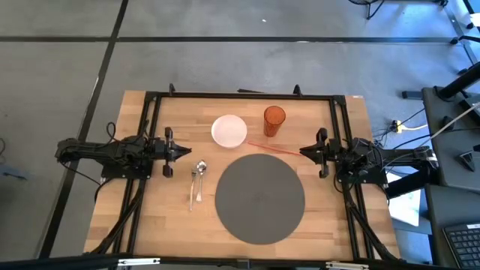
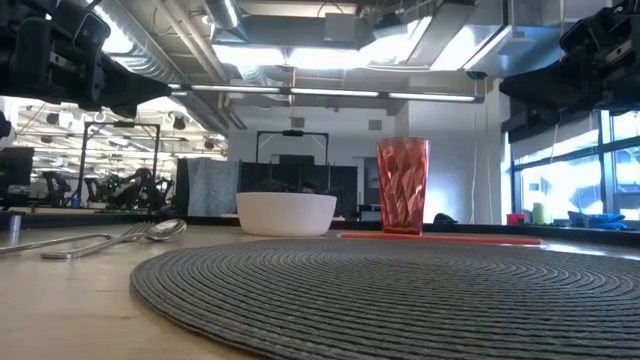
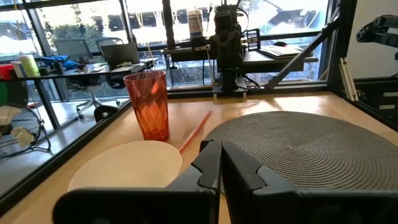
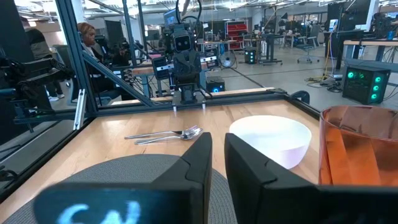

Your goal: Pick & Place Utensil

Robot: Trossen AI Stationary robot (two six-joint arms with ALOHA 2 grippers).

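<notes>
A metal spoon (image 1: 200, 169) and fork (image 1: 193, 187) lie flat side by side on the wooden table, left of a round grey placemat (image 1: 260, 197); the right wrist view shows them too (image 4: 168, 134). My left gripper (image 1: 186, 151) hovers shut just left of the utensils, above their far ends, pointing right. My right gripper (image 1: 302, 152) hovers slightly open off the placemat's right far edge, pointing left. Neither touches anything.
A white bowl (image 1: 229, 130) and an orange faceted cup (image 1: 274, 121) stand beyond the placemat's far edge. A thin red straw (image 1: 274, 148) lies flat between the cup and the placemat. A black frame (image 1: 240, 95) borders the table. People sit in the room behind.
</notes>
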